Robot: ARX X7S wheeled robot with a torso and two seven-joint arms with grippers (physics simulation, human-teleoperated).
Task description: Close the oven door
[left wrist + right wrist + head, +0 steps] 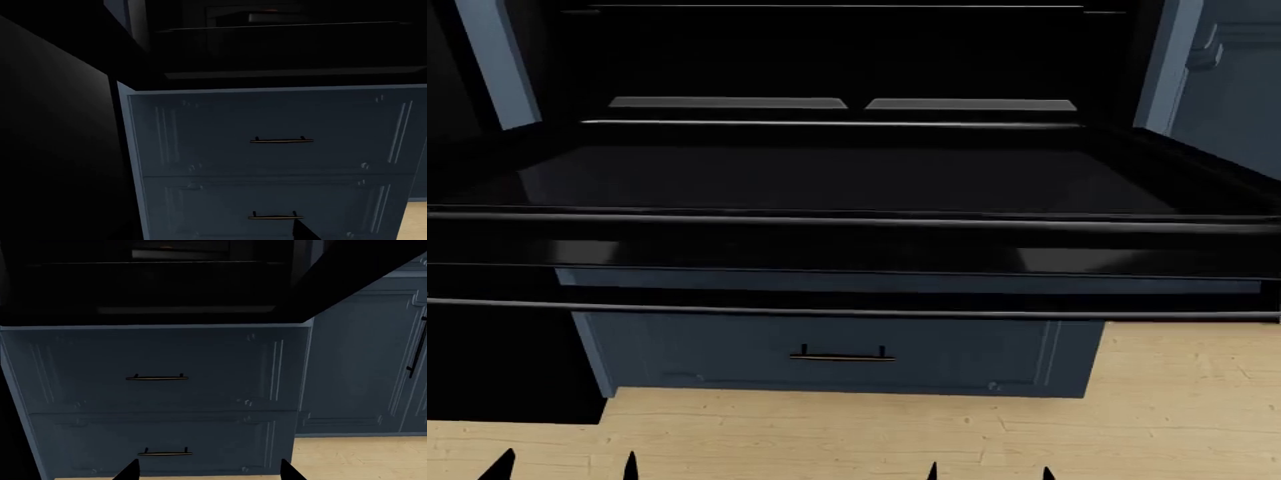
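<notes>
Oven door (827, 180) lies flat open, bar handle (854, 310) running left-right.

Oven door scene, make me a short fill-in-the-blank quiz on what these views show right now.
1. The oven door is hanging ____, laid out flat toward the robot.
2. Under the door, each drawer is the colour ____.
3. The floor looks like light ____.
4. The right pincer has its tips spread apart, so it is ____.

Missing words: open; blue; wood; open
</notes>
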